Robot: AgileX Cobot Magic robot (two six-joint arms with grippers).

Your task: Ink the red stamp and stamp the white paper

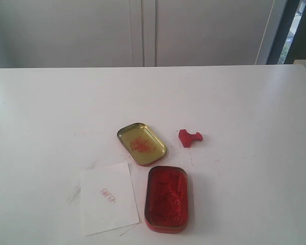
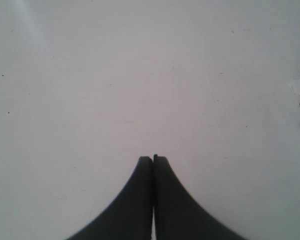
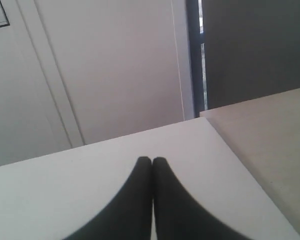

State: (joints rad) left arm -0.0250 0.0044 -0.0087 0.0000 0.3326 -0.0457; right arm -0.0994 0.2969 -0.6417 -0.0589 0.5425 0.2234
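The red stamp [image 1: 189, 137] lies on its side on the white table, right of the gold lid. The white paper [image 1: 108, 197] lies flat near the front edge and bears a small red print [image 1: 107, 194]. Right of the paper stands the open red tin of ink paste [image 1: 167, 198]. No arm shows in the exterior view. My left gripper [image 2: 153, 158] is shut with nothing in it, over bare tabletop. My right gripper [image 3: 151, 160] is shut too, empty, high up and facing the table's far corner.
The gold lid [image 1: 141, 143] with red smears lies behind the tin. A pale wall with door panels [image 1: 143, 30] stands behind the table. A beige surface [image 3: 270, 145] adjoins the table's edge in the right wrist view.
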